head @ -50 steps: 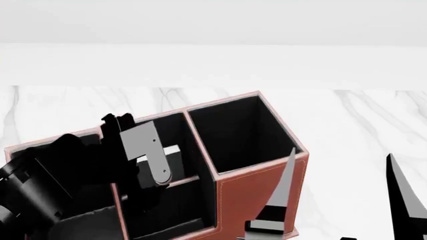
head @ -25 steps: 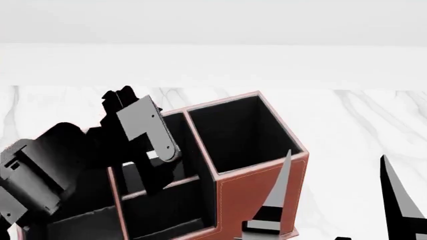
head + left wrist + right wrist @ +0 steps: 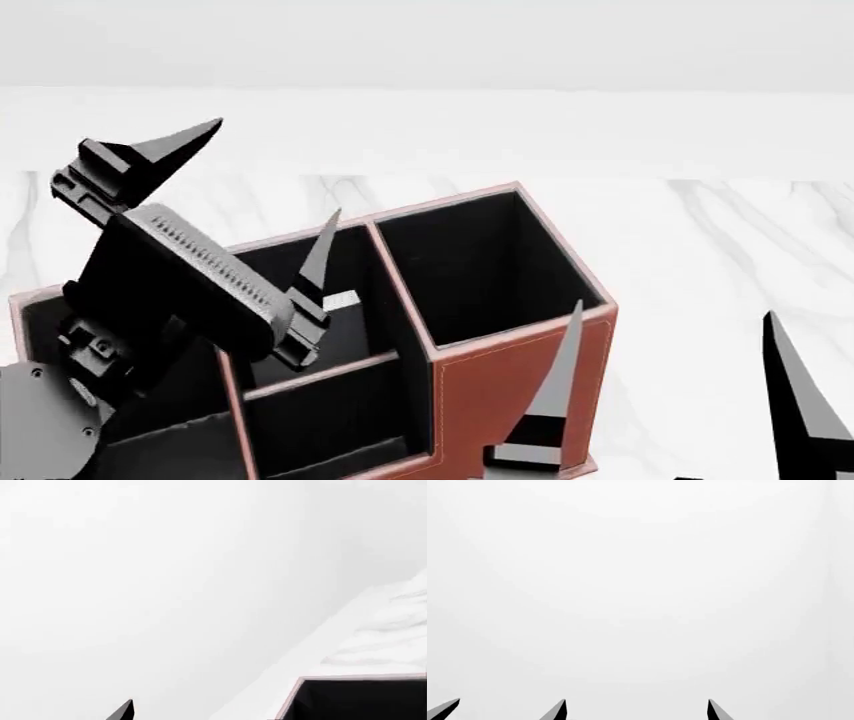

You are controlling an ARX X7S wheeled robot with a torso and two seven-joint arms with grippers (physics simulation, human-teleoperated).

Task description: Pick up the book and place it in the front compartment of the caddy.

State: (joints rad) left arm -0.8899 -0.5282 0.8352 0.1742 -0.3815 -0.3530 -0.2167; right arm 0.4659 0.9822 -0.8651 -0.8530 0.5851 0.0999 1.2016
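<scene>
The reddish-brown caddy [image 3: 514, 385] with black lining stands in the middle of the head view. One of its corners shows in the left wrist view [image 3: 353, 700]. A small white strip [image 3: 342, 299], like the book's page edge, shows low inside the cell left of the big cell, behind the cross divider. The black cover cannot be told from the lining. My left gripper [image 3: 278, 167] is open and empty, raised above that cell with its fingers pointing up. My right gripper [image 3: 677, 320] is open and empty, right of the caddy's near corner. Its two fingertips show apart in the right wrist view [image 3: 635, 709].
The caddy stands on a white marble table [image 3: 721, 230] with a pale wall behind it. The big cell [image 3: 474, 270] at the caddy's right shows only black lining. My left arm [image 3: 160, 290] hangs over the caddy's left cells and hides part of them.
My left gripper has risen out of the caddy's cell and swung upward, its fingers now spread wide. The white strip stays in the cell. The right gripper has barely moved.
</scene>
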